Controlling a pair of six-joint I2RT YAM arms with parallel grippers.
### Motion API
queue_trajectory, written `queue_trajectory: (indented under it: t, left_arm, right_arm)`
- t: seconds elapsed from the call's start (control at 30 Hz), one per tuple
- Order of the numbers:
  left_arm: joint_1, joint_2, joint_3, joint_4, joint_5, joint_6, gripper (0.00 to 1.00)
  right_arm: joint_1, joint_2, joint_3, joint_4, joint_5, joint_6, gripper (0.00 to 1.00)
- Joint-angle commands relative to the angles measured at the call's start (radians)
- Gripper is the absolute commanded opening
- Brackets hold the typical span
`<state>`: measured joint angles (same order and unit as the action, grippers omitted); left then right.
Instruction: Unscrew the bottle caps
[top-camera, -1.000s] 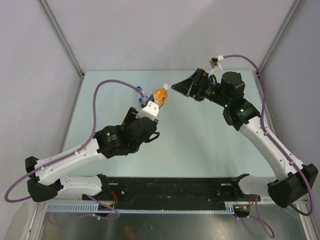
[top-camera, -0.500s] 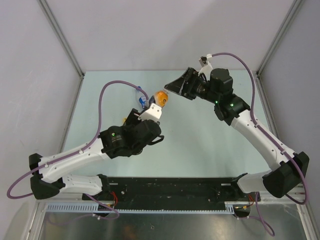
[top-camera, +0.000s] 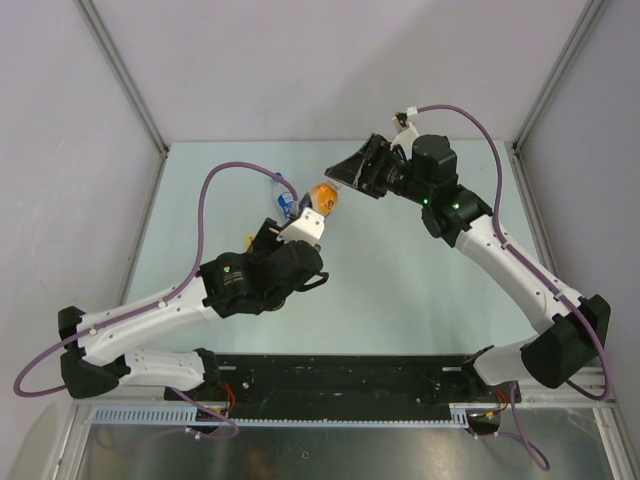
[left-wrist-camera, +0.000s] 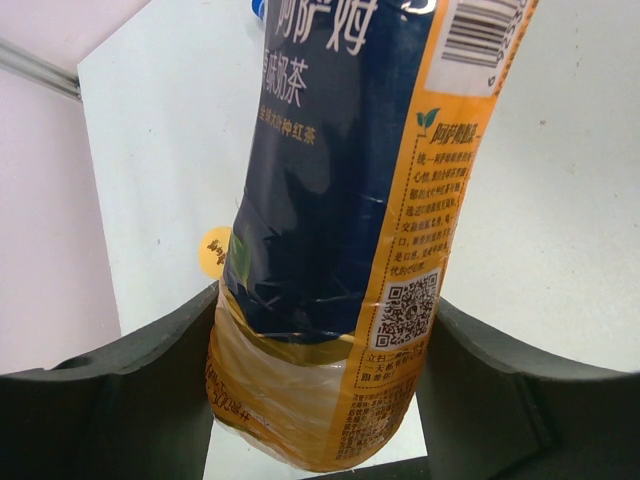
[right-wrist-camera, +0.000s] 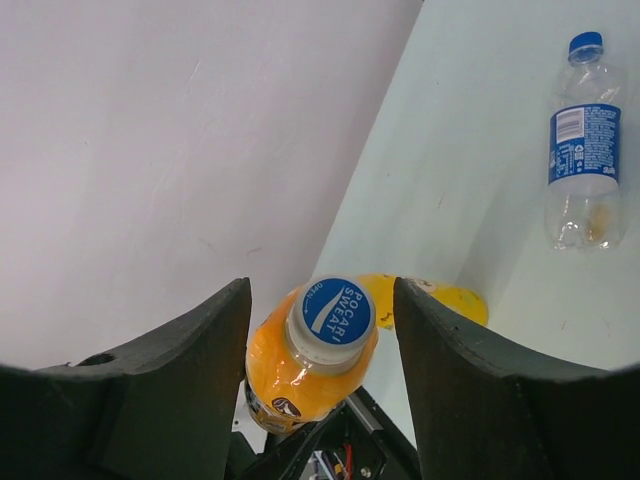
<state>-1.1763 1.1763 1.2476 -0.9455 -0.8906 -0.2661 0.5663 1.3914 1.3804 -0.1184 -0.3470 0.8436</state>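
Observation:
My left gripper (top-camera: 308, 214) (left-wrist-camera: 320, 385) is shut on the lower body of the orange bottle (top-camera: 322, 196) (left-wrist-camera: 340, 200), which has a dark blue label and is held off the table. Its pale cap (right-wrist-camera: 331, 315), blue on top, sits between the fingers of my right gripper (top-camera: 338, 177) (right-wrist-camera: 320, 300). That gripper is open, with a gap showing on each side of the cap. The clear bottle (right-wrist-camera: 585, 150) (top-camera: 283, 192) lies on the table with its blue cap (right-wrist-camera: 585, 45) on. The yellow bottle (right-wrist-camera: 445, 300) lies below the held bottle, mostly hidden.
The pale green table (top-camera: 400, 270) is bounded by grey walls at the back and on both sides. A purple cable (top-camera: 215, 175) loops over the left arm and another (top-camera: 490, 125) over the right arm. The black base rail (top-camera: 340, 375) runs along the near edge.
My right gripper has moved left onto the orange bottle's cap and its jaws have narrowed around it. The left arm shifted slightly, still holding the bottle.

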Motion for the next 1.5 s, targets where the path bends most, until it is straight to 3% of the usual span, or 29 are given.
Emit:
queue_trajectory:
  t: [0.0,0.2,0.43,0.5,0.67,0.73,1.03,1.23,1.47]
  left_arm:
    - [-0.009,0.005,0.036,0.009,-0.018,-0.026,0.07]
    - [-0.012,0.014,0.028,0.011,-0.022,-0.034,0.07]
    - [-0.016,0.015,0.021,0.010,-0.029,-0.040,0.06]
    - [-0.016,0.013,0.017,0.010,-0.029,-0.043,0.06]
    - [-0.021,0.014,0.014,0.009,-0.028,-0.047,0.06]
    - [-0.024,0.011,0.015,0.010,-0.030,-0.052,0.06]
    - [-0.025,-0.001,0.020,0.018,-0.028,-0.086,0.04]
    - [-0.026,-0.015,0.015,0.073,0.049,-0.062,0.00]
    - [-0.025,-0.094,-0.039,0.261,0.231,0.035,0.00]
  right_arm:
    - [0.007,0.004,0.045,0.044,0.015,0.022,0.63]
    - [0.014,-0.001,0.045,0.054,0.033,0.024,0.61]
    - [0.017,0.010,0.045,0.065,0.027,0.035,0.43]
    - [0.019,0.009,0.045,0.064,0.032,0.036,0.36]
    - [0.019,0.006,0.045,0.060,0.040,0.034,0.07]
    - [0.023,-0.001,0.043,0.059,0.044,0.020,0.02]
    - [0.048,-0.068,0.000,0.134,0.051,-0.060,0.00]
    - [0.046,-0.091,-0.032,0.205,-0.032,-0.086,0.00]
    - [0.015,-0.116,-0.077,0.285,-0.146,-0.075,0.00]
